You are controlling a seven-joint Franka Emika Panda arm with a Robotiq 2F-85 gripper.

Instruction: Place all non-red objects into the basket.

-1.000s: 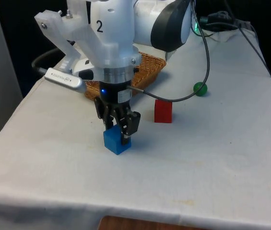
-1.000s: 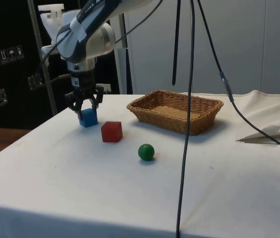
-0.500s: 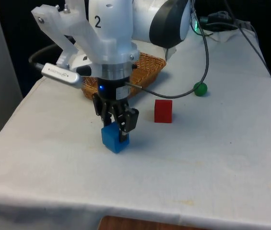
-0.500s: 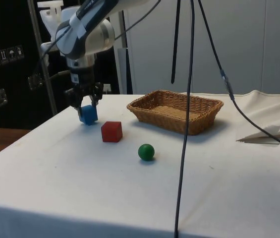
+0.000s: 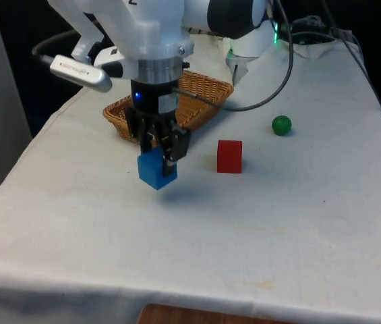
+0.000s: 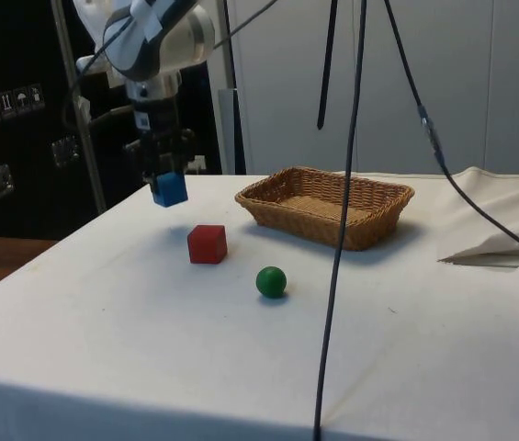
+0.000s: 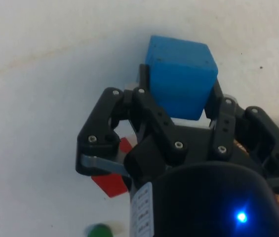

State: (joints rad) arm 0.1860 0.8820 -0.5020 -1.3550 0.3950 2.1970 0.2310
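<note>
My gripper (image 5: 156,154) (image 6: 167,179) (image 7: 179,91) is shut on the blue cube (image 5: 156,170) (image 6: 170,189) (image 7: 181,79) and holds it in the air above the cloth. The wicker basket (image 5: 200,86) (image 6: 325,204) stands behind the gripper in the front view. A red cube (image 5: 229,156) (image 6: 207,244) (image 7: 110,180) rests on the table at the front view's right of the gripper. A green ball (image 5: 281,125) (image 6: 271,281) (image 7: 99,231) lies further to that side.
A black cable (image 5: 281,74) (image 6: 342,220) hangs from the arm across the table. Crumpled white cloth (image 6: 498,230) lies beyond the basket in the side view.
The gripper has risen with the blue cube, lifting it off the cloth and carrying it a little towards the basket. The red cube and green ball have not moved.
</note>
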